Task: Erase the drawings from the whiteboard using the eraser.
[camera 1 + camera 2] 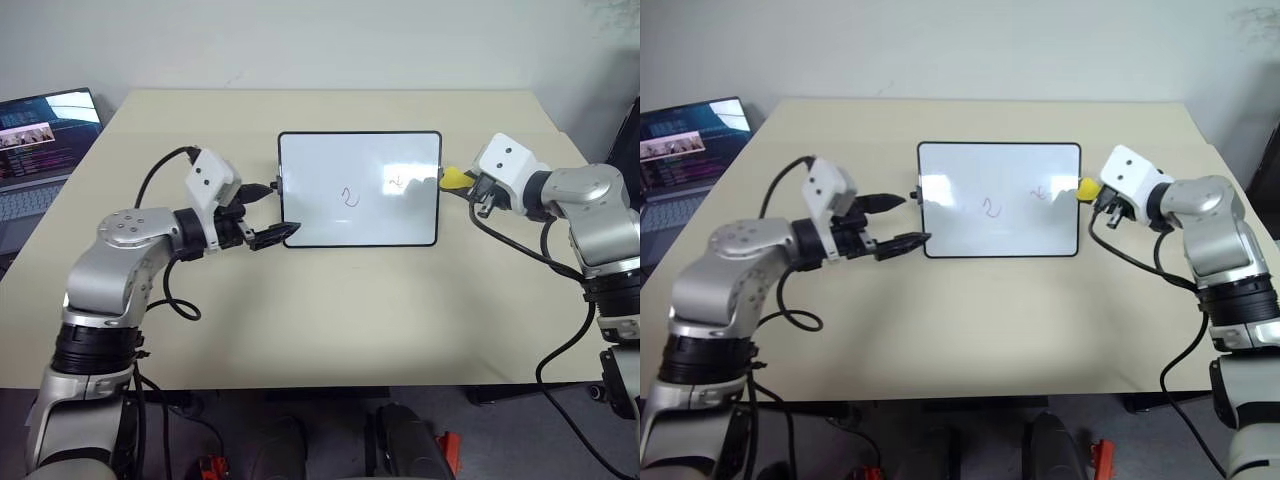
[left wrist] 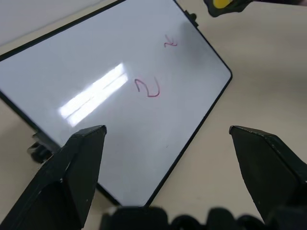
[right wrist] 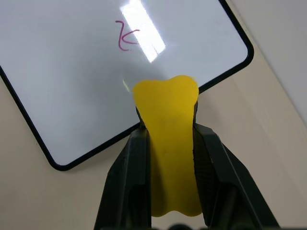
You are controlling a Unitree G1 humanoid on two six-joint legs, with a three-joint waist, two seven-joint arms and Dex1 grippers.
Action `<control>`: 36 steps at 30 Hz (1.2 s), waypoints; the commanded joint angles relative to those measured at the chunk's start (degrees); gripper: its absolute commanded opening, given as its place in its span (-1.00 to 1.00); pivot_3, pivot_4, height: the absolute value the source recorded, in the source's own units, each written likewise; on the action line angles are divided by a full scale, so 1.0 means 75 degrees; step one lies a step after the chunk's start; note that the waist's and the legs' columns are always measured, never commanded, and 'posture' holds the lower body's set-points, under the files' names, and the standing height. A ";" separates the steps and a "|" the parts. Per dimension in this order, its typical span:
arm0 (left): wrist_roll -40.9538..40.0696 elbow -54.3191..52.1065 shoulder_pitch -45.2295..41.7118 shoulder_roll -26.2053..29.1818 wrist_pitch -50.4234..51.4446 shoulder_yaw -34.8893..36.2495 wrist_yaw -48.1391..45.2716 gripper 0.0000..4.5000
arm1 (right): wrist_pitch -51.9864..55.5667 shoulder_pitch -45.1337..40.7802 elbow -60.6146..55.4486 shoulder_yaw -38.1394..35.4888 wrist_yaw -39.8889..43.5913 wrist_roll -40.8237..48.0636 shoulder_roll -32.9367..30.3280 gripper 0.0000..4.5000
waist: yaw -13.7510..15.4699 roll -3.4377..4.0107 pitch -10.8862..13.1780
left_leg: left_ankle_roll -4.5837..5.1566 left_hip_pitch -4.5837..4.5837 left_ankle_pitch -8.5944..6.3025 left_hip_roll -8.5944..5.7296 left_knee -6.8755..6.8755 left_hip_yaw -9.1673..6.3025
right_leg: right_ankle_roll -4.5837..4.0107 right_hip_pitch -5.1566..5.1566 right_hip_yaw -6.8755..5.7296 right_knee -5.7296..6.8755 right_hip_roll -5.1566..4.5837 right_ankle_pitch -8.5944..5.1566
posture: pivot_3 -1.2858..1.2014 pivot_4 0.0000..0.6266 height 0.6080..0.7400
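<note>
Glossy smooth whiteboard (image 1: pixel 360 188), matt beige table (image 1: pixel 330 320)

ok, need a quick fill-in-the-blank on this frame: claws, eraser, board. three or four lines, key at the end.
1. The right claw is shut on the yellow ____.
2. The left claw, at the whiteboard's left edge, has its fingers ____.
3. The number of drawings visible on the whiteboard is ____.
4. At the table's far left corner sits an open ____.

Missing words: eraser; open; two; laptop
</note>
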 commanded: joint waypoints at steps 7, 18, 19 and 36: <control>0.0077 -0.0055 -0.0132 0.0055 -0.0298 0.0155 0.0002 1.00 | -0.0541 -0.0310 -0.0161 -0.0491 -0.0212 0.0335 0.0312 -0.62 | -0.0005 0.0000 0.0000 | 0.0000 0.0001 0.0000 0.0000 0.0002 -0.0001 | 0.0000 0.0000 0.0000 0.0002 0.0000 0.0001 | 0.03 -0.52 1.00; 0.0104 0.0083 -0.0271 0.0101 -0.0373 0.0181 -0.0051 1.00 | -0.0637 -0.0428 -0.0109 -0.0539 -0.0032 0.0570 0.0460 -0.62 | 0.0007 0.0000 0.0000 | 0.0000 0.0001 0.0000 0.0000 0.0003 -0.0001 | 0.0000 0.0002 -0.0001 0.0004 0.0000 0.0002 | 0.03 -0.52 1.00; 0.0105 0.0086 -0.0270 0.0108 -0.0383 0.0177 -0.0066 1.00 | -0.0615 -0.0424 -0.0149 -0.0541 -0.0012 0.0599 0.0477 -0.62 | 0.0007 0.0000 0.0000 | 0.0000 0.0002 0.0000 0.0000 0.0003 -0.0001 | 0.0000 0.0002 -0.0001 0.0004 0.0000 0.0002 | 0.03 -0.52 1.00; 0.0674 0.0604 -0.0335 -0.0067 -0.0632 -0.0351 -0.0145 1.00 | -0.0474 -0.0939 0.0090 0.0377 -0.1445 0.0052 0.2931 -0.62 | -0.0022 0.0000 -0.0001 | -0.0001 0.0010 0.0001 0.0001 0.0012 -0.0004 | -0.0002 0.0002 0.0001 0.0027 0.0002 0.0003 | 0.03 -0.52 1.00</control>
